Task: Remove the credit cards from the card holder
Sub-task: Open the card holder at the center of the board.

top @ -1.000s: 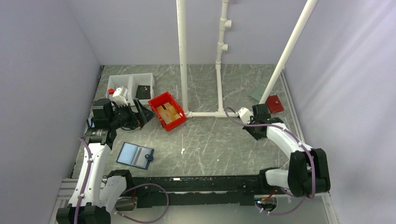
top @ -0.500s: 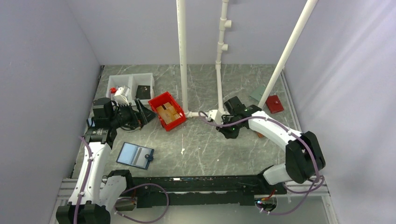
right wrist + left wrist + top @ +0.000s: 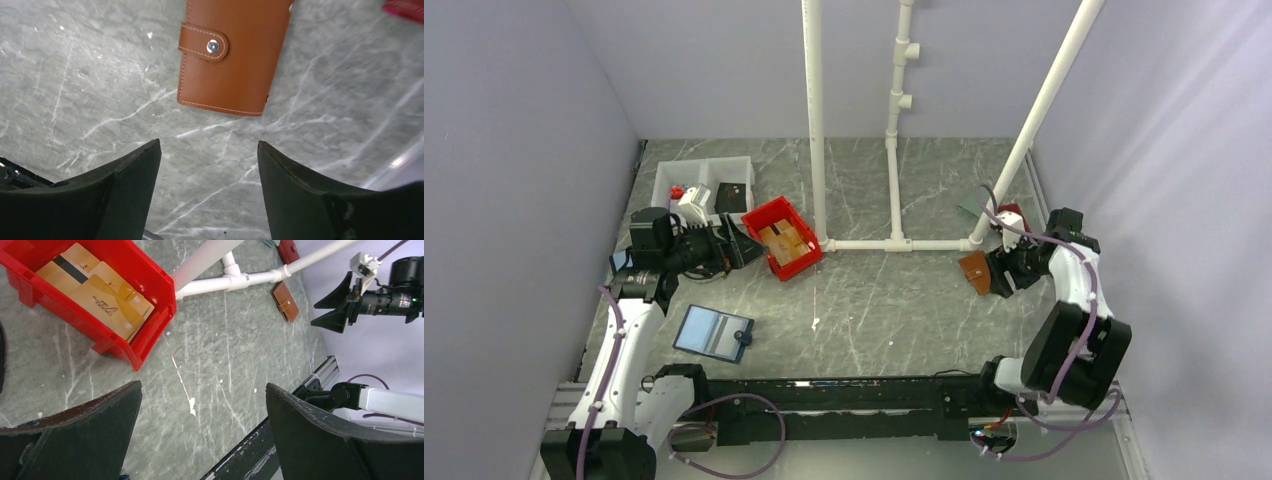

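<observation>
At the far left the left claw (image 3: 739, 248) hangs with its jaws wide apart and nothing between them, beside a white tray (image 3: 686, 170). Nearer the arms, one open blue folder (image 3: 714, 333) lies flat on the table (image 3: 874, 310). Just right of the left claw stands one red bin (image 3: 796, 266) with at least two tan cards (image 3: 107, 300) inside. Past the white pipe frame (image 3: 894, 244), the one brown card holder (image 3: 974, 272) lies flat on the table at the right side. It is closed, its single snap tab fastened over one long edge. Its long axis runs roughly away from the arms, the near end leaning slightly right. The right claw (image 3: 1004, 268) is just beside it, open and holding nothing. One small red wallet (image 3: 1012, 222) lies farther back.
</observation>
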Robot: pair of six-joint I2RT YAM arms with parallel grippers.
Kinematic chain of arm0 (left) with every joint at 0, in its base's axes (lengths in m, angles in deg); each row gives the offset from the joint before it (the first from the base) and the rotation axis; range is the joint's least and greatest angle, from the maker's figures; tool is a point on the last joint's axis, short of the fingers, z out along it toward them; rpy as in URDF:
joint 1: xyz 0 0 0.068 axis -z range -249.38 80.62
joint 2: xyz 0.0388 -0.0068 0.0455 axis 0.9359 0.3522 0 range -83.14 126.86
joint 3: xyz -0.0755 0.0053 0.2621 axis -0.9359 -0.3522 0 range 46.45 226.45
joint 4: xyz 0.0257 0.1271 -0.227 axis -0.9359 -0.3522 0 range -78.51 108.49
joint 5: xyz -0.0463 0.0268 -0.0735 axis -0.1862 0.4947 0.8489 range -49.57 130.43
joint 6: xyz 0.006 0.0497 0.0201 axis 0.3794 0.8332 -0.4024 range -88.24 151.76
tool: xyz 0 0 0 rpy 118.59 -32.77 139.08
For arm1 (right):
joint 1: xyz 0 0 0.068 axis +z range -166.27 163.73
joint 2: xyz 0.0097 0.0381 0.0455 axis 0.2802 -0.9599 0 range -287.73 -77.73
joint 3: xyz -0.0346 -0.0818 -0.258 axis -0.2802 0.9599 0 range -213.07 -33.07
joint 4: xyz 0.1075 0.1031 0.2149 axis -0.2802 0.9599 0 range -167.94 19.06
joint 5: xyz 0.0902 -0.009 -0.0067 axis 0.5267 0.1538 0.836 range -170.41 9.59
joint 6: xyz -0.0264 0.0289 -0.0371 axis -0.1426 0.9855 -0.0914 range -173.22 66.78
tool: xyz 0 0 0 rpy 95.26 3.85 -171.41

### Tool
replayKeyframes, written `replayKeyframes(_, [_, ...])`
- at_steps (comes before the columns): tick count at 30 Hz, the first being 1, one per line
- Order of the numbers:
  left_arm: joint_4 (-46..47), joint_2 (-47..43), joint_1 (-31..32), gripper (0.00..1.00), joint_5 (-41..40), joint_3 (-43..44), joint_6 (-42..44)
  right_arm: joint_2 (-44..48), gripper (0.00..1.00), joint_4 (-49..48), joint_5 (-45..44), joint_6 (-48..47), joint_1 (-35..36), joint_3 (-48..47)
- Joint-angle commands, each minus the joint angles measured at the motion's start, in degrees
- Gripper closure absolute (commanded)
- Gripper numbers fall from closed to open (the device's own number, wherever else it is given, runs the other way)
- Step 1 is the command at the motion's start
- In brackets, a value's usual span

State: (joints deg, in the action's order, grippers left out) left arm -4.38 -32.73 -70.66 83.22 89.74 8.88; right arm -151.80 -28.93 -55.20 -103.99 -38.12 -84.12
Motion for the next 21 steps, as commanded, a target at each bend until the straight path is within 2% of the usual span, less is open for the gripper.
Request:
replayKeyframes(1, [2.2, -0.8, 0.2, 0.01, 1.8, 0.0, 1.9, -6.6, 0.25, 1.8, 4.5, -5.4, -2.6, -1.7])
replayKeyframes(9, [2.1, -1.2, 0.3, 0.01, 1.5, 0.1, 2.3, -15.1, 0.22, -8.9, 4.1, 4.7, -2.7, -3.5])
replayKeyframes(18, [2.4, -1.1, 0.3, 0.01, 1.7, 0.0, 2.2, -20.5, 0.24, -14.3, 4.4, 6.2, -1.5, -2.1])
replayKeyframes(21, [2.2, -1.1, 0.3, 0.01, 1.7, 0.1, 2.3, -21.1, 0.27, -14.9, 4.0, 5.7, 0.6, -0.9])
